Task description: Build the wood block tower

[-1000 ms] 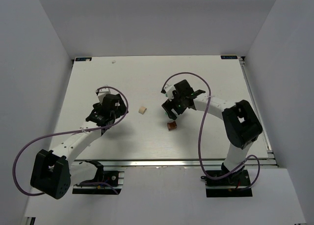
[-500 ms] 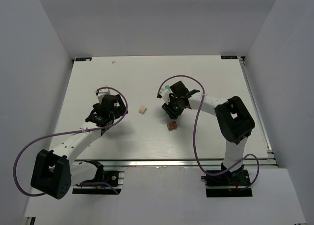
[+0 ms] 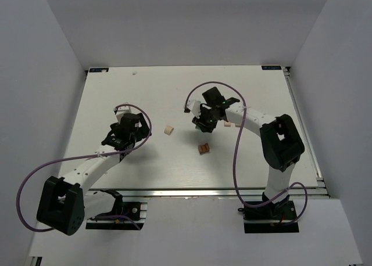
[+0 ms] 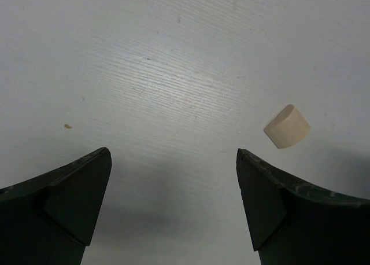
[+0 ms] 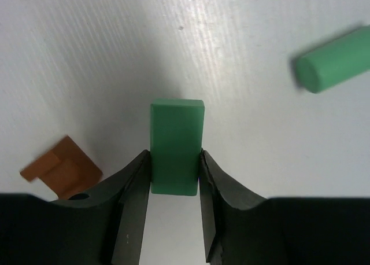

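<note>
My right gripper is shut on a mint green rectangular block, held upright above the table. A green cylinder lies ahead to the right. The dark brown notched block lies at the lower left; from above it sits just in front of the right gripper. A pale tan block lies ahead and right of my open, empty left gripper. In the top view this tan block sits between the two grippers, with the left gripper to its left.
Two small pale pieces lie beside the right forearm. A tiny white speck lies near the table's far edge. White walls close in the white table on three sides. Purple cables loop off both arms.
My right gripper went from open to shut on the green block and shifted back, away from the brown block. The left arm has barely moved.
</note>
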